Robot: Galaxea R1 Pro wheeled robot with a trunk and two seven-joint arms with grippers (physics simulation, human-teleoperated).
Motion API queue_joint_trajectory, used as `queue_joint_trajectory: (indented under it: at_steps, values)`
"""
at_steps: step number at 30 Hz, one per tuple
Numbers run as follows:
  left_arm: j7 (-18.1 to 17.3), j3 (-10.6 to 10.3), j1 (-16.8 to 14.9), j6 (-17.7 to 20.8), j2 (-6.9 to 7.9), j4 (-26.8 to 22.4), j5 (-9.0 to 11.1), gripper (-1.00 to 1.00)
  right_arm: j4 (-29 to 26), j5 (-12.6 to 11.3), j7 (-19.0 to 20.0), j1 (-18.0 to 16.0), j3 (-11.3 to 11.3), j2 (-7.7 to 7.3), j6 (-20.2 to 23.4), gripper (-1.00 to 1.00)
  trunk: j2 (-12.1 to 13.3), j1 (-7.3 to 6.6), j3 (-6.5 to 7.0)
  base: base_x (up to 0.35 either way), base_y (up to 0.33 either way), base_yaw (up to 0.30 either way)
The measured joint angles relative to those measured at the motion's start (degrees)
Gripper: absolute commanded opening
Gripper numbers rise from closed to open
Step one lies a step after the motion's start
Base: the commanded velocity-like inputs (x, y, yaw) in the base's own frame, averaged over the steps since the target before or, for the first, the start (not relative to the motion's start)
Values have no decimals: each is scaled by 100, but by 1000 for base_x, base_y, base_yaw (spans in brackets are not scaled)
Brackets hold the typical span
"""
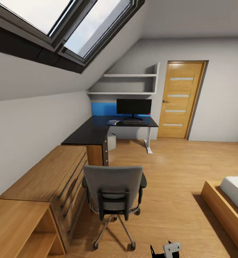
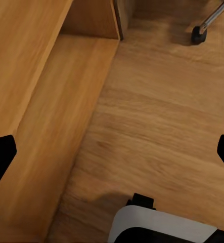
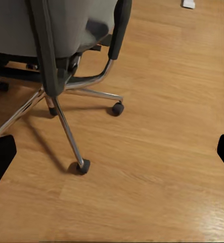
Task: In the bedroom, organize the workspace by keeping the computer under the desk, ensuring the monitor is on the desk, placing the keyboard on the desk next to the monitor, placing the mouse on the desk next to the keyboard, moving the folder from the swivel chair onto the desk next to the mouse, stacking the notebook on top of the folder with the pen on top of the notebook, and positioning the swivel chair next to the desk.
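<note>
The grey swivel chair (image 1: 113, 188) stands in front of me with its back to me, apart from the black L-shaped desk (image 1: 92, 132), and its seat is hidden. On the desk stand the monitor (image 1: 133, 106) and, before it, the keyboard (image 1: 134, 122). A flat blue folder-like thing (image 1: 113, 122) lies left of the keyboard. The pale computer (image 1: 112, 141) sits under the desk. My right gripper (image 1: 165, 251) hangs low, right of the chair's base; in the right wrist view it (image 3: 112, 154) is open over the floor by the chair's chrome legs (image 3: 66, 129). My left gripper (image 2: 112, 154) is open and holds nothing.
A light wooden drawer chest (image 1: 51, 175) and a low wooden shelf unit (image 2: 46, 101) run along the left wall beside the chair. A bed frame (image 1: 224, 208) lies at the right. A wooden door (image 1: 180, 100) is to the right of the desk. Open floor (image 1: 176, 168) lies between chair and desk.
</note>
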Motion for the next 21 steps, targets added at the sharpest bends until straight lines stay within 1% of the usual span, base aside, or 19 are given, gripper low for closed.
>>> queue_joint_trajectory:
  at_steps: [8, 14, 17, 21]
  values:
    - [-1, 0, 0, 4, 0, 0, 0, 100, 5, 8, 0, 0, 1, 0, -4, 100, 0, -1, 0, -38, 124, -300]
    - [-2, 0, 0, 4, 0, 1, -1, 100, 4, -1, 0, 0, 2, 3, -5, 100, 0, -1, -1, -9, 43, -285]
    - [-1, 0, 1, 0, 0, 0, -4, 100, 2, -10, -4, -1, 2, 10, -4, 100, 0, -1, -5, -2, 9, -128]
    - [-1, 0, 1, -8, 0, -1, -8, 100, -1, -15, -7, -1, 2, 18, -4, 100, 0, -1, -12, -1, 3, -46]
